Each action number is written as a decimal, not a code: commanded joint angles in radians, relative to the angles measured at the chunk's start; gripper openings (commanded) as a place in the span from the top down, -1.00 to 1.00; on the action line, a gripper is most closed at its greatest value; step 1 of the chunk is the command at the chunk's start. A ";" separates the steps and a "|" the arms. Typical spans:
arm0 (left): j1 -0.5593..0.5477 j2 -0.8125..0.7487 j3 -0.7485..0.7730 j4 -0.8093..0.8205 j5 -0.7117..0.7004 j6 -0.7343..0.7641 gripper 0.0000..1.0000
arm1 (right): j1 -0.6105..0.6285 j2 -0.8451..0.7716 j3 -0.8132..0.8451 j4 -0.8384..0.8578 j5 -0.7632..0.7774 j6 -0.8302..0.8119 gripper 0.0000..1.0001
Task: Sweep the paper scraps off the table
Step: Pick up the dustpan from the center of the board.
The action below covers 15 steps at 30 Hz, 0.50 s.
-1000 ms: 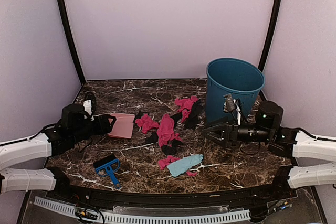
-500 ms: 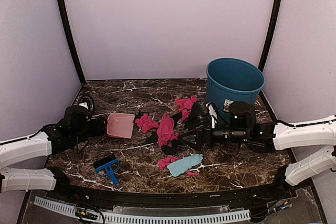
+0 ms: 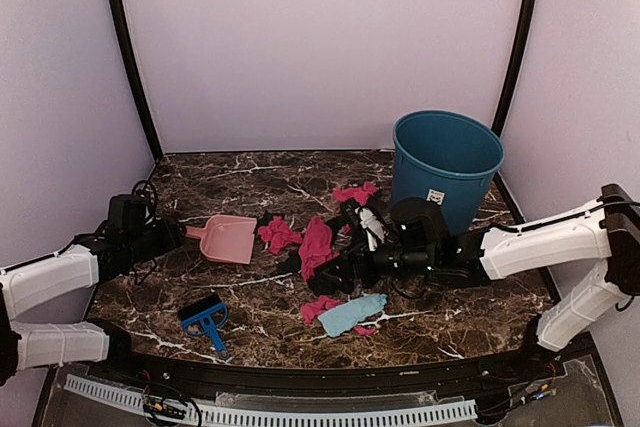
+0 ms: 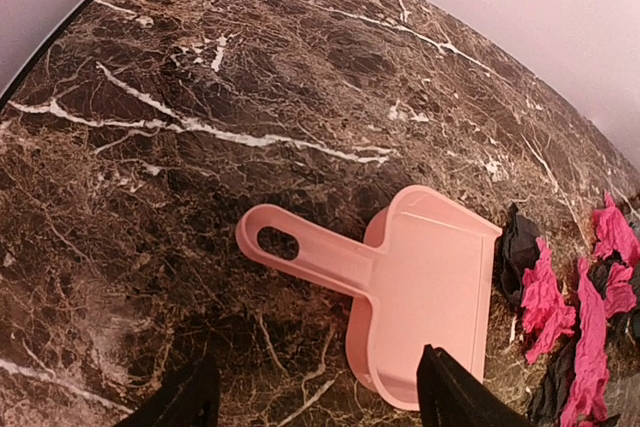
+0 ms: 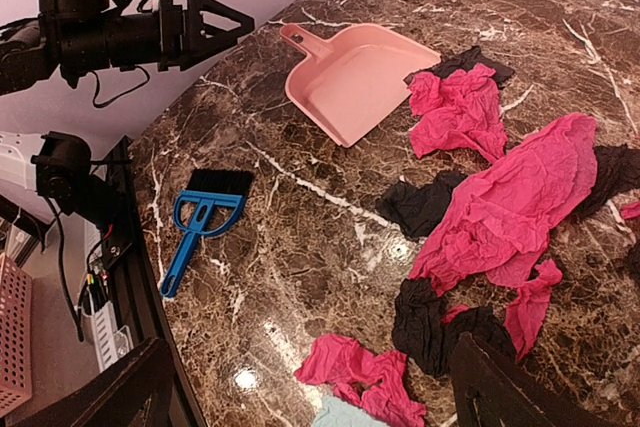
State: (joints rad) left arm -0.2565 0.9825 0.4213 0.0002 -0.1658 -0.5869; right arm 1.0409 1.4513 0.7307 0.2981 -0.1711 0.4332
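Over paper scraps [image 3: 318, 243], right gripper [image 3: 345, 269] spread wide, arm [image 3: 540, 242] stretched low

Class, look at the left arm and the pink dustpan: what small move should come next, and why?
Probably ease the left gripper forward and close on the dustpan handle. Its jaws stand open and hold nothing, the handle lies just ahead of them, untouched, and the paper scraps lie just past the pan's open mouth.

Table [image 5: 300, 247]: glossy, marble-patterned surface with glare spots. Paper scraps [image 5: 500, 207]: thin, crinkled, matt. Dustpan [image 4: 430, 277]: smooth pink plastic.
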 commanded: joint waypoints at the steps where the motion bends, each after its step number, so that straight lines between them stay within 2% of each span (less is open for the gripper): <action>1: 0.085 0.021 -0.034 0.093 0.176 -0.003 -0.38 | 0.011 0.059 0.059 0.014 0.020 -0.021 -0.97; 4: 0.130 0.036 -0.061 0.151 0.276 -0.008 -0.35 | 0.012 0.093 0.074 0.013 0.009 -0.019 -0.97; 15: 0.265 0.145 -0.160 0.432 0.454 -0.091 -0.27 | 0.015 0.145 0.078 0.040 -0.037 -0.017 -0.97</action>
State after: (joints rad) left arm -0.0242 1.0828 0.2913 0.2771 0.1856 -0.6365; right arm 1.0447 1.5768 0.7799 0.2920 -0.1856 0.4248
